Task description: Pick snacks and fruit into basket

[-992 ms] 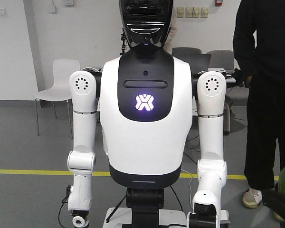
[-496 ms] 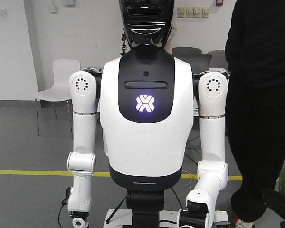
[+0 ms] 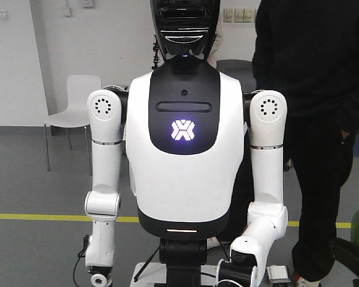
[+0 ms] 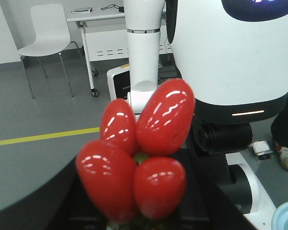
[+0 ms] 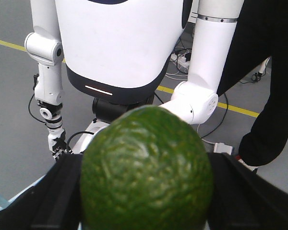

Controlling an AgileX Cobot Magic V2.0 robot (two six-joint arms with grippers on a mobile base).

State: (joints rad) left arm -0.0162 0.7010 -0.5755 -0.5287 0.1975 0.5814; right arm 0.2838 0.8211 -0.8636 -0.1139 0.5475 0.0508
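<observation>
Indoor room, white walls, grey floor.
Smooth grey floor (image 3: pixel 36 179) crossed by a yellow tape line (image 3: pixel 36 216); plain white wall (image 3: pixel 18 60) behind. White plastic chair with thin metal legs (image 3: pixel 72 113) at left; white table on castors (image 4: pixel 93 19) upper middle of left wrist view.

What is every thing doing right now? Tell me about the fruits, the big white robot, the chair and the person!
Red fruit, gripped and held up off the floor by the left gripper.
Green fruit, gripped and held up by the right gripper.
White robot, standing upright, chest light glowing.
Chair, upright, nobody sitting on it.
Person, standing beside the white robot.
</observation>
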